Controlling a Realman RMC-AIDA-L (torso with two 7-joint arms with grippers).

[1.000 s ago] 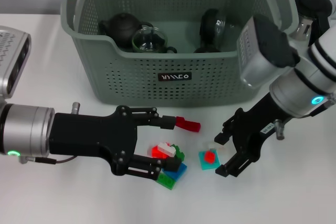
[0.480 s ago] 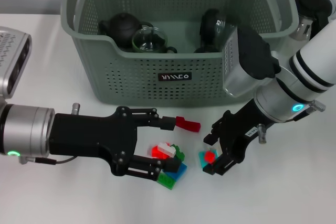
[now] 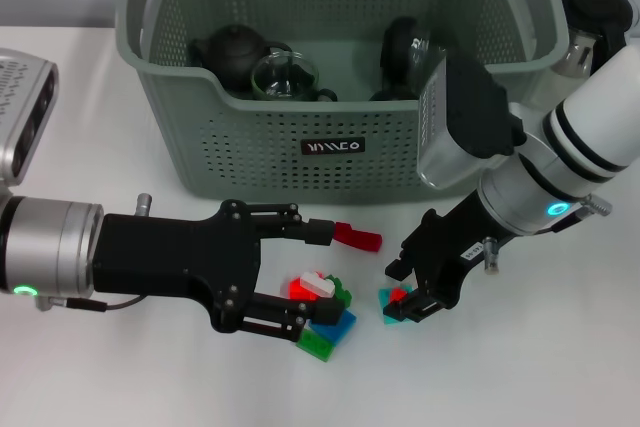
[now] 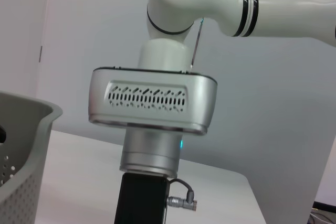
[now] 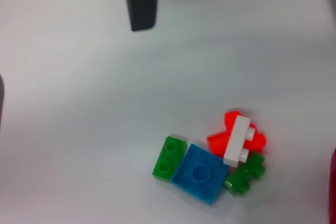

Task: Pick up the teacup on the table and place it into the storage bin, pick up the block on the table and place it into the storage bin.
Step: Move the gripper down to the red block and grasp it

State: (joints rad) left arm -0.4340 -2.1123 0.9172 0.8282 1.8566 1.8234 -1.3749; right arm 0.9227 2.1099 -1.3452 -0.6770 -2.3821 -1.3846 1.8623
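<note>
Storage bin (image 3: 250,147) black label's (image 3: 334,147) white writing seems unreadable.

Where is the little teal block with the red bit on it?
In the head view the teal block lies on the white table, in front of the storage bin, between the right gripper's fingertips, right of the block pile.

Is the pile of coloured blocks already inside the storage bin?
No, the blocks lie on the white table in front of the storage bin.
</note>
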